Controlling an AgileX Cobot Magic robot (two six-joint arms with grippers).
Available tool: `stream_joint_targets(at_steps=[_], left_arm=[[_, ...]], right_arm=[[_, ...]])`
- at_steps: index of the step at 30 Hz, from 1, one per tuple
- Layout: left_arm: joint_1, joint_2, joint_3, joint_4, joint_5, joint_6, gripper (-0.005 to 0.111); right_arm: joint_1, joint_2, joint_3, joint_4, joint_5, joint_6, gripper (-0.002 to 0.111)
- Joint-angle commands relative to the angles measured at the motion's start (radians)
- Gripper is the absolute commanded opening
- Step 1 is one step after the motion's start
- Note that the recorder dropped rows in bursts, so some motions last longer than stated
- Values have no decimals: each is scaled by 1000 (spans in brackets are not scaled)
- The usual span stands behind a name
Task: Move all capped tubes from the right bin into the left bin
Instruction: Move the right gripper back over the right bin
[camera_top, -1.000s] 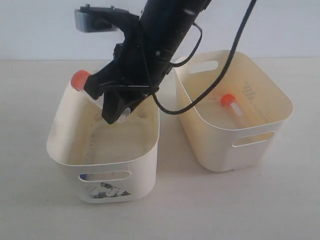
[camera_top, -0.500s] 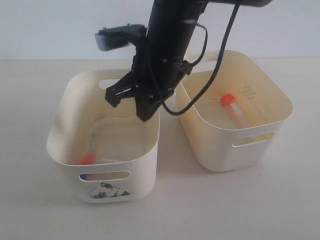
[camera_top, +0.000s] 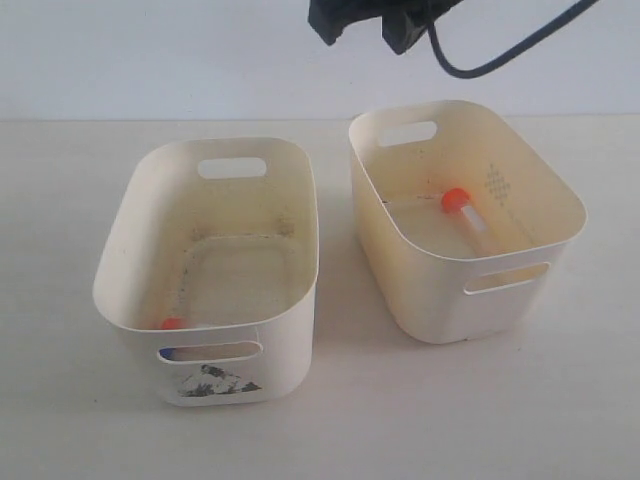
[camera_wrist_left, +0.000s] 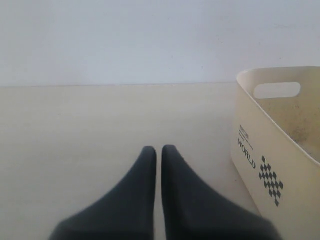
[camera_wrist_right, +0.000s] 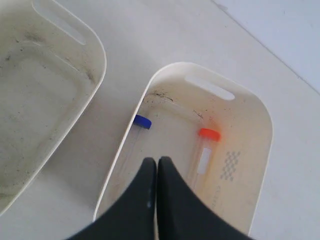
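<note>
An orange-capped tube (camera_top: 172, 323) lies on the floor of the left bin (camera_top: 130, 230), by its near wall. The right bin (camera_top: 430, 290) holds another orange-capped tube (camera_top: 462, 210). From the right wrist view, this orange-capped tube (camera_wrist_right: 206, 145) and a blue-capped tube (camera_wrist_right: 140, 131) lie side by side in the right bin (camera_wrist_right: 245, 150). My right gripper (camera_wrist_right: 157, 162) hangs shut and empty high above that bin; only its dark finger ends show at the exterior view's top edge. My left gripper (camera_wrist_left: 156, 150) is shut and empty over bare table beside the left bin (camera_wrist_left: 260, 135).
The two bins stand side by side with a narrow gap between them on a pale tabletop (camera_top: 360, 420). A black cable (camera_top: 500, 60) hangs from the right arm above the right bin. A light wall runs behind the table.
The right gripper let the orange-capped tube fall into the left bin, shut, then rose out of that bin and swung toward the right bin, leaving the exterior view almost entirely.
</note>
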Motion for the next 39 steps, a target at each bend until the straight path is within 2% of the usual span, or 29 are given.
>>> stream_joint_targets(at_steps=[1,33,39], left_arm=[[1,-3,-3,0,-1,-8,4],[1,-3,-3,0,-1,-8,4],[1,-3,-3,0,-1,-8,4]], right_arm=[[-1,-36,-6,-10,2,12,0],[-1,-34,-4,1,2,20,0],[-1,-5,-4,-110,2,66,0]])
